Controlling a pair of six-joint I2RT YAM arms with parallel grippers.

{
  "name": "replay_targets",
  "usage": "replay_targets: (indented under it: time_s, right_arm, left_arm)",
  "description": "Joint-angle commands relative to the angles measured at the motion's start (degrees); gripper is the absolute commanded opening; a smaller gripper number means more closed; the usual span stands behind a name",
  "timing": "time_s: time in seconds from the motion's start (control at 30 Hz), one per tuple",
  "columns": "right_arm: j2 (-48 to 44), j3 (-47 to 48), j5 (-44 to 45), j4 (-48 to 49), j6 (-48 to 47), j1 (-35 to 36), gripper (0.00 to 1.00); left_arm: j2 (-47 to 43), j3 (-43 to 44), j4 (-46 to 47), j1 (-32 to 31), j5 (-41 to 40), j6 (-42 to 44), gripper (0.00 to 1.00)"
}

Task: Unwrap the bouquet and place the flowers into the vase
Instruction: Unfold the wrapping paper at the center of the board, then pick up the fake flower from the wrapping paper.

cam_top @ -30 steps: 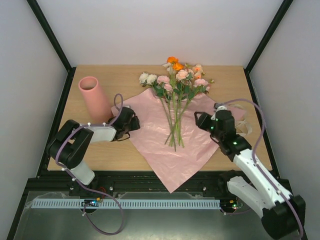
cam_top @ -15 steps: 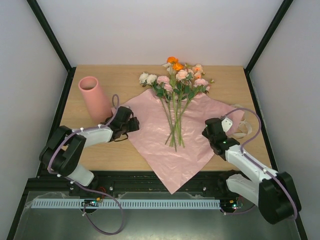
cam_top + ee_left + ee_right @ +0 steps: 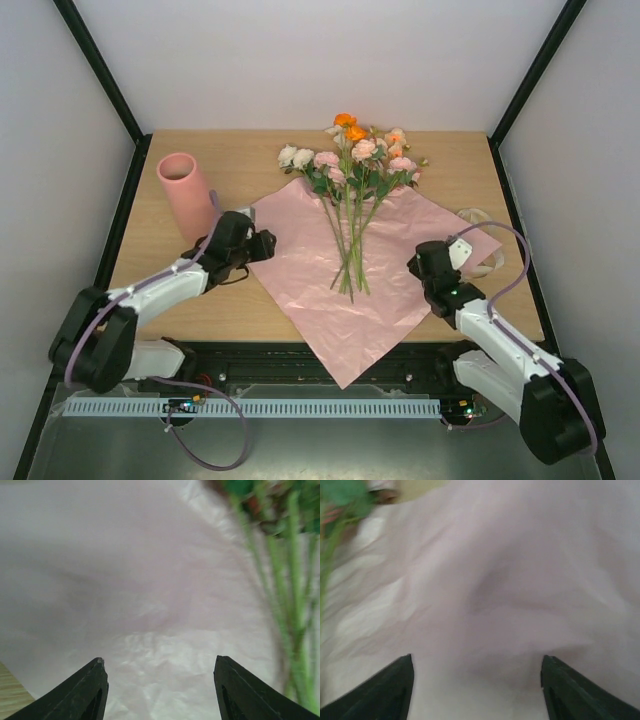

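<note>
**Flowers (image 3: 350, 185) lie loose on the opened sheet (image 3: 320, 290); both hands stand apart**

Seen from above, your sheet is spread flat over the middle of the worktop (image 3: 250, 312). One of its corners hangs past the near edge at 6 o'clock. The flowers rest on it in one bunch. Their blooms reach past the sheet's far edge toward 12 o'clock, and the green stems run back toward 6 o'clock, ending near the sheet's middle.

The vase (image 3: 188, 200) stands on its base at 10 o'clock on bare wood, just off the sheet's left corner. It holds no flowers.

Your left hand (image 3: 266, 245) sits low at the sheet's 9 o'clock corner, near the foot of the vase. In its wrist view the two fingers (image 3: 87, 692) are spread wide with only crinkled sheet showing between them, and blurred stems stand at 2 o'clock in that picture. It grips nothing.

Your right hand (image 3: 418, 266) sits low over the sheet's 3 o'clock edge, well apart from the stems. Its wrist view shows the fingers (image 3: 390, 690) parted, with smooth pink sheet under them and a blurred green leaf at 10 o'clock. Nothing is clamped there that you can make out.

The ribbon (image 3: 469, 212), cream in colour, lies on the worktop at 3 o'clock, just beyond the sheet's right corner.
</note>
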Motion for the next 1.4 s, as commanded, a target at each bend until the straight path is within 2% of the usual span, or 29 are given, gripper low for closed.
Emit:
replay_targets:
  time_s: [0.0, 0.13, 0.27, 0.4, 0.6, 0.77, 0.97, 1.13, 1.37]
  right_arm:
    - [-6.6, 0.6, -12.5, 5.9, -13.4, -0.2, 0.71]
    - [-8.8, 2.5, -17.7, 5.7, -14.1, -0.2, 0.68]
    - [-4.1, 4.8, -27.5, 9.2, -15.4, -0.1, 0.60]
    - [4.0, 9.0, -31.3, 9.6, -15.1, 1.3, 0.49]
    - [13.4, 15.3, -26.6, 10.5, -18.5, 6.2, 0.35]
    - [22.9, 19.2, -29.0, 15.0, -20.1, 6.7, 0.29]
    - [33.6, 25.1, -26.4, 15.5, -19.8, 6.7, 0.20]
    - [37.4, 26.3, -25.1, 16.1, -11.4, 6.7, 0.19]
    - [38.2, 25.2, -16.4, 17.2, -8.0, 6.4, 0.20]
  left_arm:
    - [-9.5, 0.6, -3.4, 0.2, 3.8, 2.5, 0.88]
    - [-17.1, 2.8, -9.6, 0.1, 3.5, 4.5, 0.99]
    - [-23.6, 4.7, -14.9, 0.1, 2.1, 6.9, 1.00]
    - [-28.5, 4.9, -17.4, 0.1, 3.3, 10.1, 0.99]
    - [-32.2, 5.8, -18.5, 0.1, 9.7, 9.4, 1.00]
    - [-31.8, 8.7, -20.7, 0.1, 12.3, 12.5, 1.00]
    - [-32.6, 7.8, -20.9, 0.2, 6.7, 16.6, 0.99]
    - [-32.9, 7.2, -20.8, 0.4, 6.5, 18.7, 0.99]
    - [-33.7, 7.1, -21.3, 0.4, 6.1, 19.8, 0.99]
